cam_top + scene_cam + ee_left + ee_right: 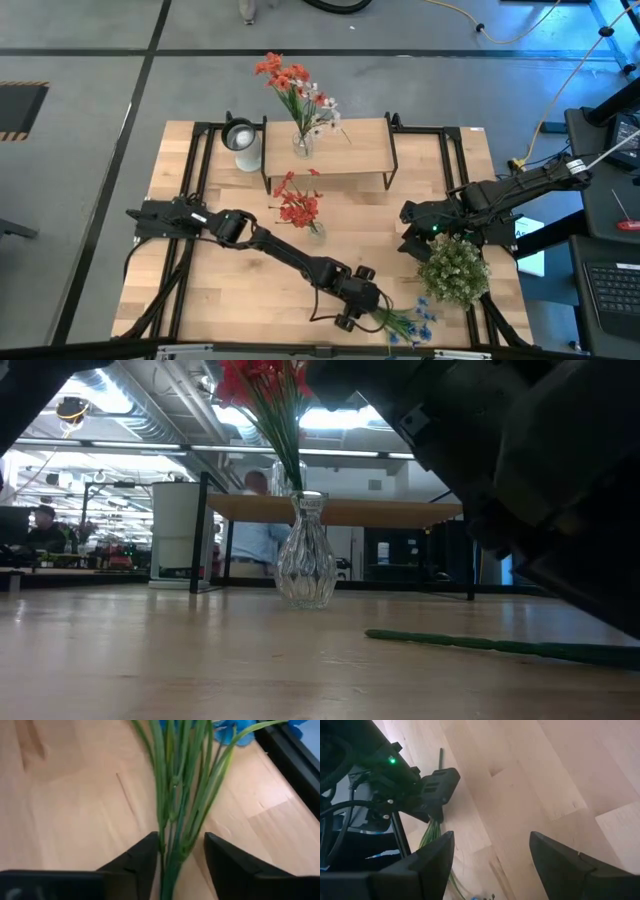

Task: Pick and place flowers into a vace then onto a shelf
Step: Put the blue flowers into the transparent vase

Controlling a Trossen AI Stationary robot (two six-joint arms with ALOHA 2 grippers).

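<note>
Now, left gripper [362, 308]: we see it low at the near edge of the table, reaching toward the blue flowers [408, 322]. In the left wrist view its two fingers [135, 865] sit on either side of the green stems [177, 810]. The jaws are partly apart and we cannot tell if they squeeze the stems.
Blue flowers: we see them lying flat on the table [230, 290] near the front edge, with the blue heads pointing away from the gripper.
Right gripper [412, 228]: we see it hanging over the right side of the table, just beside the round bushy plant [455, 268]. Its jaws are wide apart and hold nothing.
Shelf [355, 150]: we see it at the back of the table, on black legs. A glass vase [302, 143] with red and white flowers [295, 88] stands on it.
Second vase [316, 230]: we see it on the table in front of the shelf, upright, with red flowers [297, 203] in it. The low view shows its clear glass.
White cup [243, 143]: we see it at the left end of the shelf.
Person [262, 532]: we see someone in the room behind the table, partly hidden by the vase.
</note>
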